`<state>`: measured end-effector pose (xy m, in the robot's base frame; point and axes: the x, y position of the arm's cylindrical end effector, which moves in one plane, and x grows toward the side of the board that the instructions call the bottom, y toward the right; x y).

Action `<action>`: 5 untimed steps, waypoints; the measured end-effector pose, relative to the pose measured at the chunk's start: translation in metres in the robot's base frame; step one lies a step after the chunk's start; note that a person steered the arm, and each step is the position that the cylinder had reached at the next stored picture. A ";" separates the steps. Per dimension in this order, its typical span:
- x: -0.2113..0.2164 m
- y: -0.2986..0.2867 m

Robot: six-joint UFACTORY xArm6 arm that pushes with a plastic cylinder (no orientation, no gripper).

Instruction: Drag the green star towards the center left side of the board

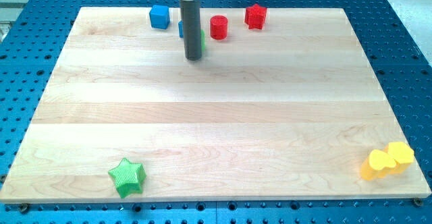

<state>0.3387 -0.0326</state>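
The green star [127,177] lies near the view's bottom left corner of the wooden board [216,109]. My tip [194,57] stands near the view's top centre, far from the star. The rod hides most of a green block [202,42] and a blue block [181,29] just behind it.
A blue cube [159,16] sits at the view's top, left of the rod. A red cylinder [219,27] and a red star-like block [256,16] sit to the rod's right. Two yellow blocks [387,160] lie touching at the view's bottom right.
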 end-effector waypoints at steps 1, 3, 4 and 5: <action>0.078 0.012; 0.280 0.023; 0.280 0.018; 0.279 -0.064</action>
<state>0.6178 -0.0969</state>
